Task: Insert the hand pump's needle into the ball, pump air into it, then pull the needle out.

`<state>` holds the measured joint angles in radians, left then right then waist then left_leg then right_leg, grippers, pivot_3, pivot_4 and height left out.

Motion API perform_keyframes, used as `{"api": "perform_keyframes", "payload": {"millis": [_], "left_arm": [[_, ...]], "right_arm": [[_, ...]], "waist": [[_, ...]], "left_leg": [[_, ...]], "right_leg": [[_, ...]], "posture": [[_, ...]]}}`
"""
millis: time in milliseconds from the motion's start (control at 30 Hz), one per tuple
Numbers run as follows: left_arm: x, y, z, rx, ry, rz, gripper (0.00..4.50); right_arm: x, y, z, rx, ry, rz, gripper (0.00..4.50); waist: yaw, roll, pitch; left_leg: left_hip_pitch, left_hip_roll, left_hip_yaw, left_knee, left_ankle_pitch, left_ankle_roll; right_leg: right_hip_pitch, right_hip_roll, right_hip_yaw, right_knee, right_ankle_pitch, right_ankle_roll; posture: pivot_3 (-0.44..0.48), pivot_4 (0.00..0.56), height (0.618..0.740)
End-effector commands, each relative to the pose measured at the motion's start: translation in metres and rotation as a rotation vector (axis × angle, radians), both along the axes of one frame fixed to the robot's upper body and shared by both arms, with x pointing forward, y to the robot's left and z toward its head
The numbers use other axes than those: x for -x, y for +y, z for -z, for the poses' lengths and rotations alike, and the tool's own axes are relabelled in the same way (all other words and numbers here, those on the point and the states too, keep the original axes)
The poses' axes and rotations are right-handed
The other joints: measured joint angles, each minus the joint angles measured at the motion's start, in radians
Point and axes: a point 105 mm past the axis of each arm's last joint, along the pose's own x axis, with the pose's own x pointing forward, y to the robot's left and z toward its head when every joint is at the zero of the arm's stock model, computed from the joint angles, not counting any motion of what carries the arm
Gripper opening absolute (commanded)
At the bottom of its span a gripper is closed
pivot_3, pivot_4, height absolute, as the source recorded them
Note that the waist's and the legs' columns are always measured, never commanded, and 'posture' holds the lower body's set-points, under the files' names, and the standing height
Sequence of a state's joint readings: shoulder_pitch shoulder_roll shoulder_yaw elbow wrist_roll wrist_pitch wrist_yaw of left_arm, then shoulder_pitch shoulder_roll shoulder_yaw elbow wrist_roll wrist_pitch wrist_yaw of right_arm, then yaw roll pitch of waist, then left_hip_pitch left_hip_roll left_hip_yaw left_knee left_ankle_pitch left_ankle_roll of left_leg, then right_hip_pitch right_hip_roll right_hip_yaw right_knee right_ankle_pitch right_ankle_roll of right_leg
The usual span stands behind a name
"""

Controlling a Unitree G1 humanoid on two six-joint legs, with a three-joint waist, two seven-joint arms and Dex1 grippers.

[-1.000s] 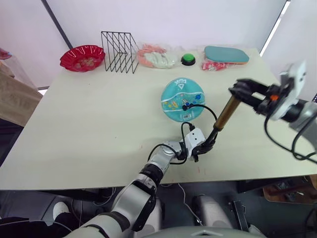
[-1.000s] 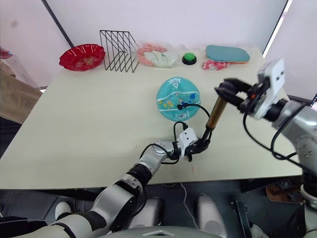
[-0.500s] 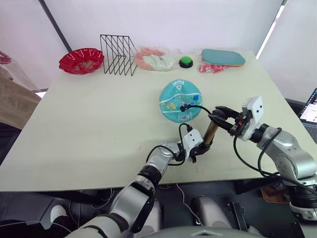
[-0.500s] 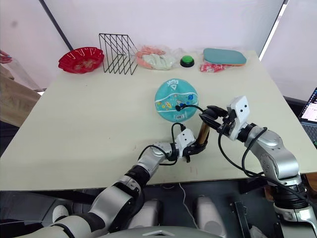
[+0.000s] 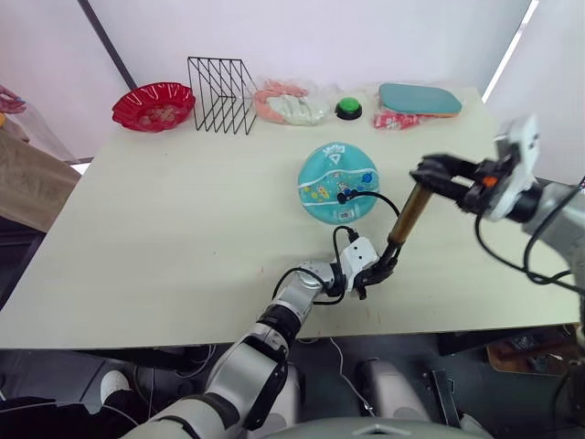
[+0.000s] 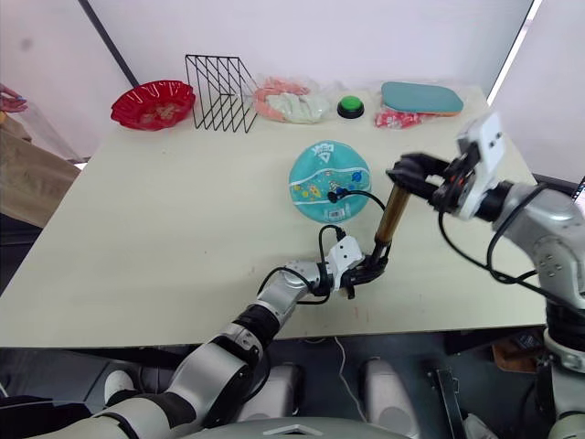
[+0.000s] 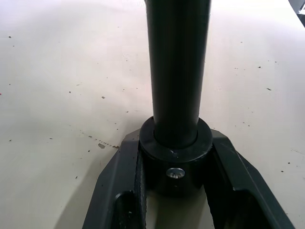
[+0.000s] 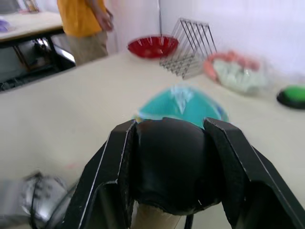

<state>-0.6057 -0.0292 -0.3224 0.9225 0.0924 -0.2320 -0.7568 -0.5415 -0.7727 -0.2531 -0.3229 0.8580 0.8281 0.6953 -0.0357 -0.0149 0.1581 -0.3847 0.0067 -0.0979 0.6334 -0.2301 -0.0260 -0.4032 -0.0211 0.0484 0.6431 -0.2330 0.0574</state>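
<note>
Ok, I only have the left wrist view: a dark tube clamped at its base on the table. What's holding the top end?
Observer: The right pincer is shut on the pump at its black handle, while the left pincer clamps the base.
Operator: Does the hose reach the ball?
Observer: Yes, the hose arcs to a small fitting on the near side of the ball; the pin itself is too small to see.

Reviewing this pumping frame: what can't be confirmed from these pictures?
- The needle: too small in the eye views; only the hose meeting the ball shows.
- Handle's sides: covered by the right tool.
- Pump base: its underside hidden between the left tool's fingers.
</note>
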Motion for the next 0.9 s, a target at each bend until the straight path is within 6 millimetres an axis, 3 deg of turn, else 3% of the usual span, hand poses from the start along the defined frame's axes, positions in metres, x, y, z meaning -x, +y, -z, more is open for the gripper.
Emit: {"api": "perform_keyframes", "payload": {"millis": [33, 200, 300, 400, 667, 900], "left_arm": [[0.011, 0.017, 0.035, -0.092, 0.109, -0.036, 1.07], [0.011, 0.016, 0.035, -0.091, 0.11, -0.033, 1.07], [0.011, 0.017, 0.035, -0.09, 0.11, -0.034, 1.07], [0.01, 0.018, 0.035, -0.088, 0.111, -0.04, 1.07], [0.01, 0.021, 0.035, -0.083, 0.109, -0.055, 1.07], [0.01, 0.022, 0.034, -0.082, 0.11, -0.054, 1.07]], "right_arm": [[0.022, -0.01, -0.057, -0.038, -0.169, -0.014, 1.67], [0.022, -0.012, -0.068, -0.03, -0.161, -0.016, 1.67], [0.016, -0.01, -0.049, -0.015, -0.096, -0.016, 1.67], [0.003, -0.006, 0.006, 0.007, 0.043, 0.009, 1.67], [0.001, 0.01, 0.072, 0.043, 0.135, -0.003, 1.67], [0.002, 0.025, 0.152, 0.09, 0.26, -0.004, 1.67]], "waist": [[0.0, 0.0, 0.0], [0.002, 0.0, 0.002], [0.003, 0.0, 0.002], [0.004, -0.004, 0.0], [-0.005, -0.003, -0.002], [-0.007, -0.007, -0.008]], "left_leg": [[0.0, 0.0, 0.0, 0.0, 0.0, 0.0], [-0.002, 0.0, 0.001, 0.0, 0.0, 0.0], [-0.003, -0.001, 0.001, 0.0, 0.0, 0.0], [-0.002, -0.001, 0.001, 0.0, -0.001, 0.002], [0.004, 0.001, 0.003, 0.0, -0.001, 0.002], [0.005, 0.002, 0.003, -0.001, -0.001, 0.002]], "right_leg": [[0.0, 0.0, 0.0, 0.0, 0.0, 0.0], [-0.002, -0.001, 0.001, 0.0, 0.0, 0.0], [-0.002, -0.001, 0.001, 0.0, 0.002, 0.004], [-0.002, -0.001, 0.0, -0.001, 0.002, 0.004], [0.001, 0.001, 0.003, 0.0, 0.0, 0.0], [0.003, 0.002, 0.003, 0.0, 0.0, 0.0]], "posture": [[0.0, 0.15, 0.74], [0.0, 0.15, 0.74], [0.0, 0.15, 0.74], [0.0, 0.15, 0.74], [0.0, 0.15, 0.74], [0.0, 0.15, 0.74]]}}
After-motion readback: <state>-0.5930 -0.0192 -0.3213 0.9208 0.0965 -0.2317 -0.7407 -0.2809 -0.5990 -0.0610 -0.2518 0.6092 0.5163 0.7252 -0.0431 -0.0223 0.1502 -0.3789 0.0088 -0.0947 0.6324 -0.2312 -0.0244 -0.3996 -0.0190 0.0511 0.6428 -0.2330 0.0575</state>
